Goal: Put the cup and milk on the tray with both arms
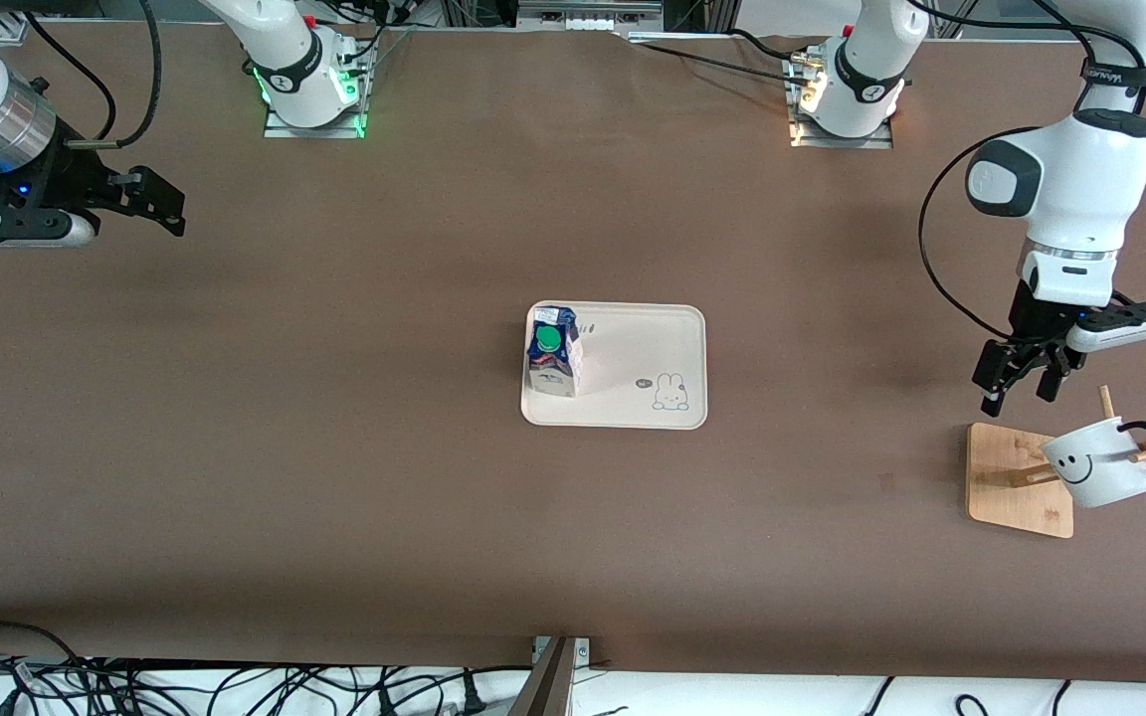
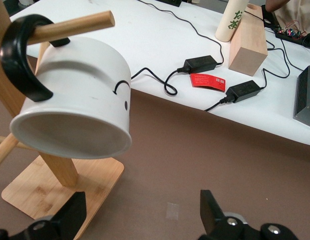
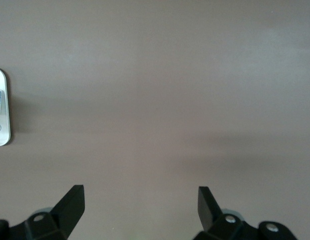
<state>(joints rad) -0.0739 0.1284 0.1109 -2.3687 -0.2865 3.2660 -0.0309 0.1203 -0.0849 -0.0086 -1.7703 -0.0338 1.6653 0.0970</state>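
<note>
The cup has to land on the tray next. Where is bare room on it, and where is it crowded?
On the tray, bare floor runs from beside the milk toward the left arm's end, as far as the rabbit drawing. The end toward the right arm is crowded by the milk. The cup hangs on the wooden rack.

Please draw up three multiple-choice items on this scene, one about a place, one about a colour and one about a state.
1. Where is the milk?
A. on the tray
B. on the bare table
C. in the right gripper

2. What colour is the milk's cap?
A. red
B. green
C. yellow

3. How is the cup resting?
A. upright on the tray
B. held by the left gripper
C. hung by its handle on a wooden rack

Key: 1 A, the carton stands at the tray's end toward the right arm. 2 B, the round cap is green. 3 C, a peg passes through its handle, and the open left gripper is apart from it.
</note>
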